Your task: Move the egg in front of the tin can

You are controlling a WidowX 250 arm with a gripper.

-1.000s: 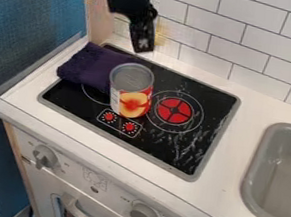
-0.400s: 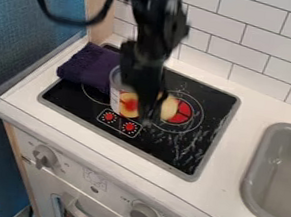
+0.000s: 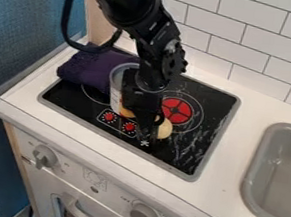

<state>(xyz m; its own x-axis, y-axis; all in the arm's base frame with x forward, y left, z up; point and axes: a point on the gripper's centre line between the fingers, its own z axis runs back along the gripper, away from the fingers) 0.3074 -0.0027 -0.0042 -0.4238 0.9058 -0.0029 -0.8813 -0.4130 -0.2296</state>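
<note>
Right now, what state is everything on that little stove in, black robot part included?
Tin can: upright, partly hidden.
Egg: partly hidden beside the end effector; visible part unbroken.
Purple cloth: bunched up.
End effector: pointing down, low over the stove; whether it grips the egg, I can't tell.

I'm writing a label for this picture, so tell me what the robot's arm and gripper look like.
The arm is glossy black with rounded, bulky segments and a ridged, knobbly joint lower down. A thick black cable loops out beside it. The gripper is black too, with a small pale mark near its tip.
</note>
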